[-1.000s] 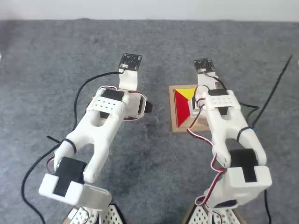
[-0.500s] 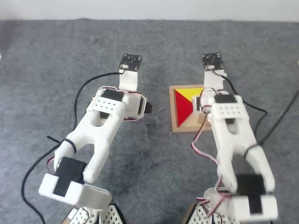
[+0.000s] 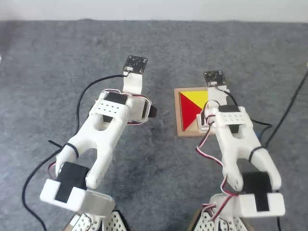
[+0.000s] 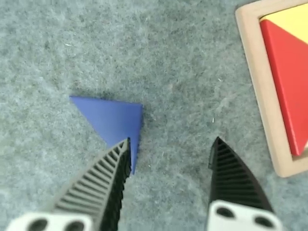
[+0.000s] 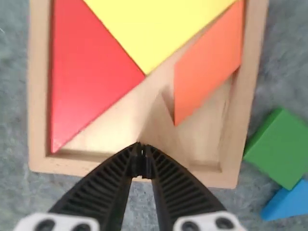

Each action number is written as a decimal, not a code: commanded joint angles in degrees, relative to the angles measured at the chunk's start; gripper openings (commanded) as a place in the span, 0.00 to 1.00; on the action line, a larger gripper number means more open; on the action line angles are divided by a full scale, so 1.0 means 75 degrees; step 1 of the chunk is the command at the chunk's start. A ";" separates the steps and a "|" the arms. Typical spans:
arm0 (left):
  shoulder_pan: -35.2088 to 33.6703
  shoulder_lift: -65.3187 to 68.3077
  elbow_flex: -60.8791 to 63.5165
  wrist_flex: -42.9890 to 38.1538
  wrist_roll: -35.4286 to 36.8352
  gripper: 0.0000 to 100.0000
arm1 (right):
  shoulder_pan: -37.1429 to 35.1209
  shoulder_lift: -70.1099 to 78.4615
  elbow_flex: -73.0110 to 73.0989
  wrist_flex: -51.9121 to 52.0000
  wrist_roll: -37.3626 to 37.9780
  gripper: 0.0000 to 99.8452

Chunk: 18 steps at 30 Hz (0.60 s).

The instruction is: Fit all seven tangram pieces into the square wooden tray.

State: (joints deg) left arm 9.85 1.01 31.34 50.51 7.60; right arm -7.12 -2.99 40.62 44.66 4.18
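Note:
The square wooden tray (image 5: 38, 86) (image 3: 179, 126) (image 4: 260, 91) holds a red triangle (image 5: 86, 77) (image 3: 187, 113), a yellow triangle (image 5: 154, 24) (image 3: 196, 98) and an orange piece (image 5: 207, 67). My right gripper (image 5: 141, 156) is shut and empty over the tray's near edge. A green square (image 5: 279, 144) and a light blue piece (image 5: 288, 202) lie on the carpet beside the tray. My left gripper (image 4: 171, 144) is open above the carpet, one fingertip (image 4: 122, 149) over the tip of a dark blue triangle (image 4: 113, 118).
Grey carpet (image 3: 159, 48) covers the table. Both white arms (image 3: 103, 134) (image 3: 236, 139) reach forward from the near edge, with black cables trailing beside them. Part of the tray floor (image 5: 144, 115) is bare wood.
The right arm swung right and forward, then came back, ending a little nearer than at the start, over the tray. The left arm has not moved.

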 commanded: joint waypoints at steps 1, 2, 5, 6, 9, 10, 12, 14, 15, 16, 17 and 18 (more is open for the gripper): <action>0.0047 -0.0410 -0.0029 -0.0129 -0.0070 0.26 | 0.0018 0.0334 -0.0539 -0.0135 0.0105 0.02; 0.0047 -0.0410 -0.0029 -0.0129 -0.0070 0.26 | 0.0018 0.0475 -0.0645 -0.0135 0.0105 0.02; 0.0047 -0.0410 -0.0029 -0.0129 -0.0082 0.26 | 0.0029 0.0885 -0.1055 -0.0088 0.0105 0.02; 0.0047 -0.0410 -0.0029 -0.0117 -0.0082 0.26 | 0.0029 0.0990 -0.1184 -0.0076 0.0105 0.02; 0.0047 -0.0410 -0.0029 -0.0117 -0.0082 0.26 | -0.0006 0.1272 -0.1641 -0.0076 0.0105 0.02; 0.0047 -0.0410 -0.0029 -0.0117 -0.0082 0.26 | -0.0018 0.1377 -0.1805 -0.0076 0.0094 0.02; 0.0047 -0.0410 -0.0029 -0.0117 -0.0082 0.26 | -0.0018 0.1600 -0.2133 -0.0100 0.0070 0.02; 0.0047 -0.0410 -0.0018 -0.0117 -0.0094 0.26 | 0.0018 0.1834 -0.2438 -0.0088 0.0070 0.02; 0.0047 -0.0410 -0.0018 -0.0117 -0.0094 0.26 | 0.0041 0.1952 -0.2590 -0.0076 0.0070 0.02; 0.0047 -0.0410 -0.0018 -0.0117 -0.0094 0.26 | 0.0053 0.2057 -0.2708 -0.0076 0.0082 0.02; 0.0047 -0.0410 -0.0018 -0.0117 -0.0094 0.26 | 0.0100 0.2116 -0.2790 -0.0076 0.0082 0.02; 0.0047 -0.0410 -0.0018 -0.0117 -0.0094 0.26 | 0.0135 0.2151 -0.2860 -0.0076 0.0082 0.02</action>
State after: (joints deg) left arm 9.85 1.01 31.34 50.51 7.60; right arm -7.47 12.04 23.30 44.75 4.35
